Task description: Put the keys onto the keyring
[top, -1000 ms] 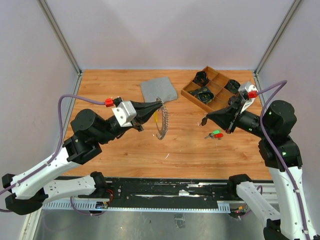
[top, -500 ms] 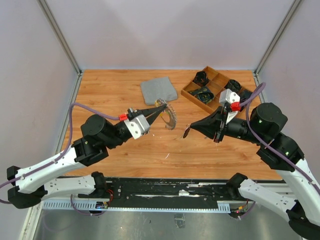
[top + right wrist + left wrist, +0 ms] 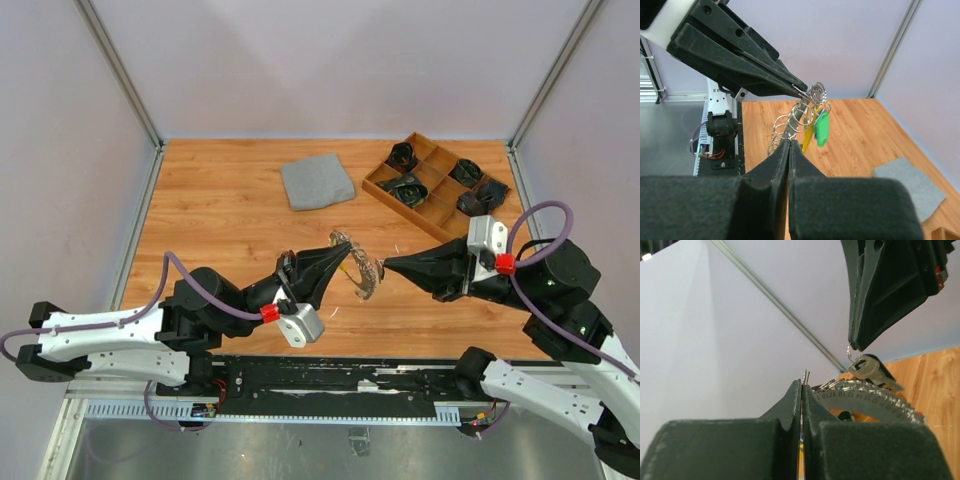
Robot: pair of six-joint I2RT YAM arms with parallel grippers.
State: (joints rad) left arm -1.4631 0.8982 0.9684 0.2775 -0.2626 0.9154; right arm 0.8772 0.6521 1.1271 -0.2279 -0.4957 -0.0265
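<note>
Table (image 3: 220,190) of orange wood, with two robot arms meeting nose to nose near its middle. From that meeting point a folded grey cloth (image 3: 317,183) lies at 11 o'clock and a compartmented wooden tray (image 3: 372,186) at 1 o'clock, both well apart from the work.

The left gripper (image 3: 340,258) is pinched tight on a wire end of the keyring (image 3: 358,272), held off the table. A green key (image 3: 822,127) and a yellow key (image 3: 810,134) already hang from it. The right gripper (image 3: 388,266), at 3 o'clock of the ring, has its jaws pressed together on a silver key (image 3: 870,369). That key's small loop hangs just beside the toothed band.

The threading step appears to be in hand. It likely calls for the left arm to hold the ring rigid while the right eases the loop squarely onto the free wire end, slowly and without twisting.

Tiny stamped digits (image 3: 866,395) run along the band but are too small to read with certainty. No brand shows.
</note>
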